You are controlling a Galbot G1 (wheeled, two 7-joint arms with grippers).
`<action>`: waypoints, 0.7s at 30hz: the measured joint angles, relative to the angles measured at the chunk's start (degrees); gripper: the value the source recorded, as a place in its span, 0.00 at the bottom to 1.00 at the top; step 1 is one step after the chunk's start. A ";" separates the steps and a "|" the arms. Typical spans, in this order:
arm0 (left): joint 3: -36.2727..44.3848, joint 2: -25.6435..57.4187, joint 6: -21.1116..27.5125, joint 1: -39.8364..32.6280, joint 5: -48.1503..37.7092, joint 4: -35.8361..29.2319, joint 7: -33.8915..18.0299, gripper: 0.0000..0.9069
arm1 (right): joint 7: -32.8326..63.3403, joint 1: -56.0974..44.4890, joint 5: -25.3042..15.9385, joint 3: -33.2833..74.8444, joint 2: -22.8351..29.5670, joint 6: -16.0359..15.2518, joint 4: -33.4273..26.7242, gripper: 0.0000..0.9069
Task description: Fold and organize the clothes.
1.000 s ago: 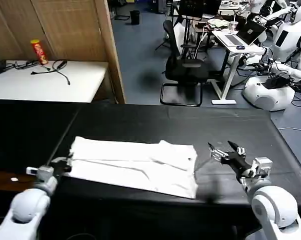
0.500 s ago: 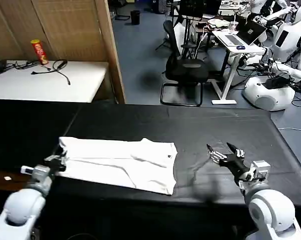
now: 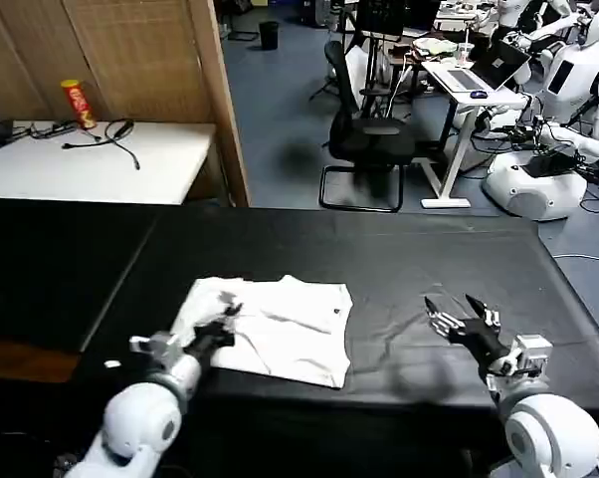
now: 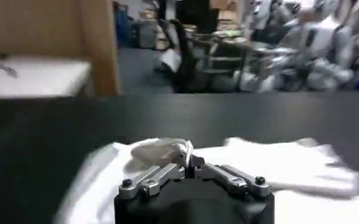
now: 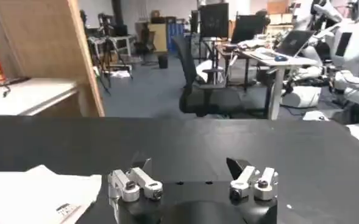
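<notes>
My T-shirt (image 3: 280, 324) is looking like soft white cloth, matt and a bit wrinkly. My table cover (image 3: 379, 249) is showing as black matt cloth. My left gripper (image 4: 188, 163) is shining like silver metal on black plastic. At the upper left, a wall panel (image 3: 130, 60) is looking like wood.

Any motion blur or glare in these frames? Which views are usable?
Left wrist view: smeared throughout; the left end effector, pinching the T-shirt, is the sharpest part. Right wrist view: crisp on the right end effector and the room behind. Head view: fairly sharp; the shirt reads flat white with faint folds, and the black tabletop shows no glare.
</notes>
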 joint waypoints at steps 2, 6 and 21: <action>1.79 -0.72 0.25 -1.04 -1.53 0.55 0.13 0.00 | -0.08 -0.20 -0.39 -0.23 0.29 0.00 0.02 0.97; 4.38 -2.31 1.61 -2.35 -5.18 0.58 -0.36 0.00 | -0.29 -0.59 -0.93 -0.31 0.46 0.04 0.01 0.97; 8.05 -6.61 3.65 -4.55 -10.73 1.10 -2.27 0.00 | -0.66 -0.90 -2.68 -1.58 1.01 0.12 -0.56 0.97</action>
